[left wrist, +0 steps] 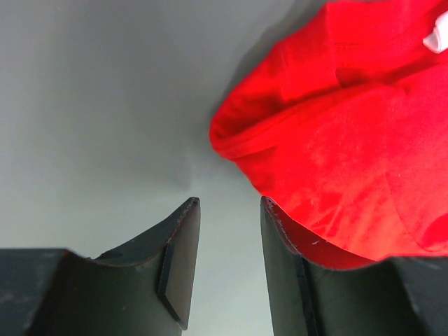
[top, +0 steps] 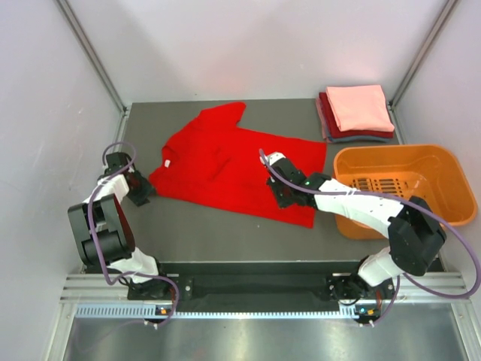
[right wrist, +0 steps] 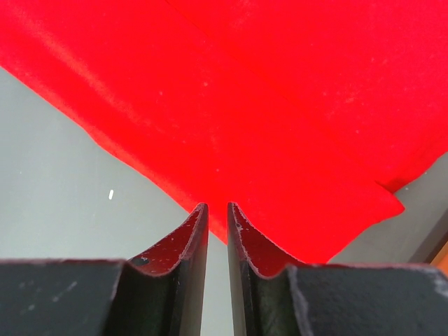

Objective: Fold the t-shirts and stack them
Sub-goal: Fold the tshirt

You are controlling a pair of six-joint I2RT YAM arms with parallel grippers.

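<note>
A bright red cloth t-shirt [top: 225, 162] lies spread across the middle of the grey desk [top: 203, 233]. The left fingers [left wrist: 175, 259], spread and empty, sit beside its sleeve near the desk's left edge. The right fingers [right wrist: 192, 259] stand nearly together at its near hem; they hold nothing.

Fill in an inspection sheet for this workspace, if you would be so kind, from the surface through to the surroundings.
Surface: grey table, flat.
Job's things: red t-shirt spread out mid-table, not yet folded; folded stack at the far right corner, salmon-pink on top.
Clutter: orange basket at the right edge, nothing seen in it.
Grippers: left gripper open beside the shirt's left edge, holding nothing; right gripper at the near hem, jaws almost together, holding nothing.
Cables: purple cables loop along both arms.
Surroundings: white walls with metal posts.
</note>
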